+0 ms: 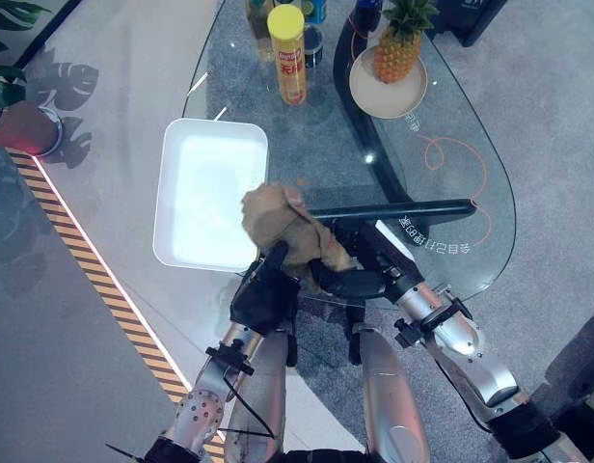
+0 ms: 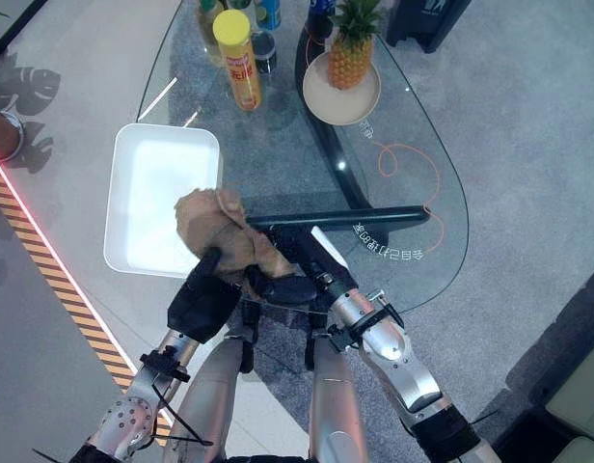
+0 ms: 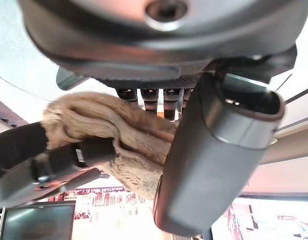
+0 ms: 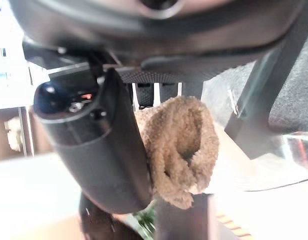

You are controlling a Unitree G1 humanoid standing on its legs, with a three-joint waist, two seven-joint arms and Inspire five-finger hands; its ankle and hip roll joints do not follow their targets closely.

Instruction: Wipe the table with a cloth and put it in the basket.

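A crumpled tan cloth (image 1: 278, 224) is held above the near edge of the glass table (image 1: 442, 183), just right of the white rectangular basket (image 1: 205, 183). My left hand (image 1: 264, 295) comes up from below, its thumb (image 3: 219, 150) and fingers still open at the cloth (image 3: 126, 137). My right hand (image 1: 360, 275) grips the same cloth from the right. In the right wrist view the cloth (image 4: 181, 145) sits pinched between the thumb (image 4: 94, 150) and the fingers. In the left wrist view the right hand's fingers (image 3: 29, 152) wrap over the cloth.
A yellow canister (image 1: 289, 53), bottles (image 1: 316, 24) and a pineapple (image 1: 401, 43) on a plate (image 1: 389, 95) stand at the table's far end. A dark bar (image 1: 393, 208) lies across the table by the hands. A striped floor line (image 1: 94, 280) and a potted plant (image 1: 13, 106) are on the left.
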